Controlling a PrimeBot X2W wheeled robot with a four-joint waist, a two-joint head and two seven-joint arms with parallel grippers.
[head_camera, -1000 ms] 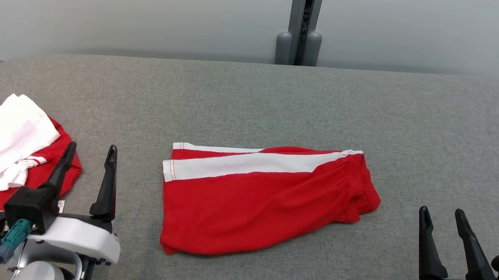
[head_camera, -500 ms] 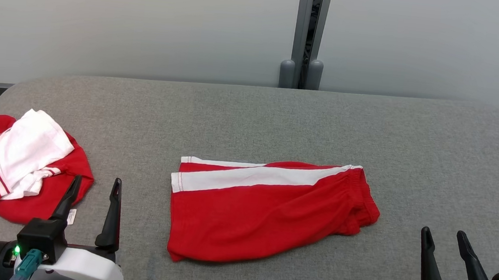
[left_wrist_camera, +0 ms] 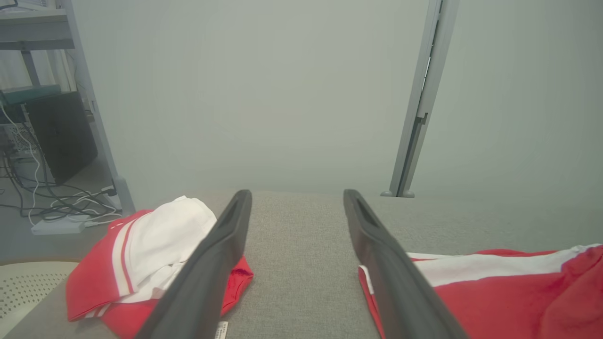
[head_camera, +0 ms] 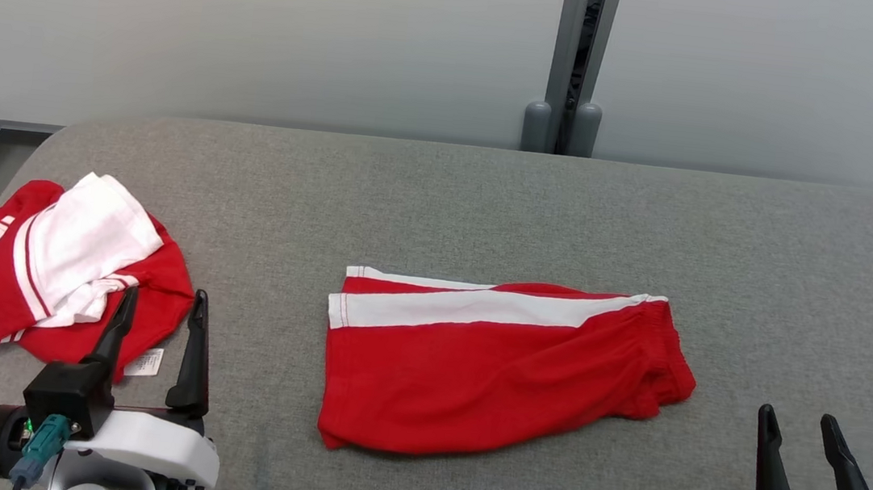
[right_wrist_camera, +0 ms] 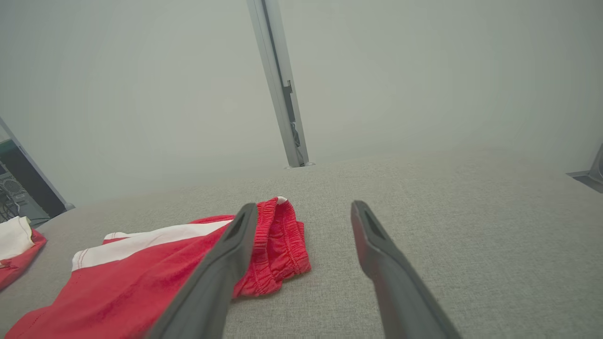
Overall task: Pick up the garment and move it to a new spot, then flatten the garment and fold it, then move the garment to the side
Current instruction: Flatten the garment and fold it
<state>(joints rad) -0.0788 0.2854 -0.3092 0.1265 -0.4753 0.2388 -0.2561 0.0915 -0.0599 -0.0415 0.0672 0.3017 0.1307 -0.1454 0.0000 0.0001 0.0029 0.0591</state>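
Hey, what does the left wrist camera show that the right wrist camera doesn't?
Left wrist view: the open left hand, floor cables and a white power strip. Right wrist view: the open right hand, a gathered elastic waistband and a grey bracket at the right edge. Shared: the red shorts, the red and white pile, the grey table and the wall post.

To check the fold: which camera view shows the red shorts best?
The head view: the red shorts lie whole on the grey surface, with every edge visible. The left wrist view shows their striped hem end, cut by the frame; the right wrist view shows the waistband end, the rest partly hidden.
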